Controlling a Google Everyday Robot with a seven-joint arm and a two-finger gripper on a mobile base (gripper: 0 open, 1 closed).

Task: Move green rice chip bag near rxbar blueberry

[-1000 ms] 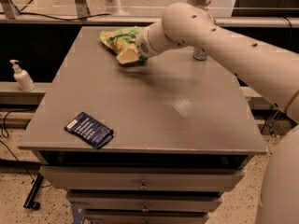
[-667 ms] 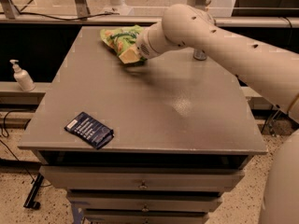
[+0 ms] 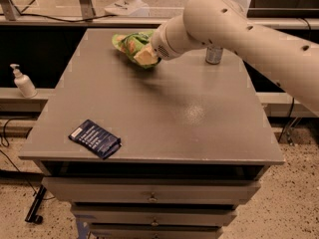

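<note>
- Jaws of gripper (image 3: 149,57): against green chip bag (image 3: 129,44), left of can (image 3: 214,55); closed.
- Blue bar (image 3: 94,139): on worktop (image 3: 169,118), well apart from can.

On the table (image 3: 189,113), the rice chip bag (image 3: 128,44) lies at the far edge, left of centre, with the gripper (image 3: 151,55) against its right side. 1 can (image 3: 214,55) stands further right, behind the arm. The rxbar (image 3: 94,139) lies at the near left corner, well apart. A pump bottle (image 3: 23,81) stands left of the table.
</note>
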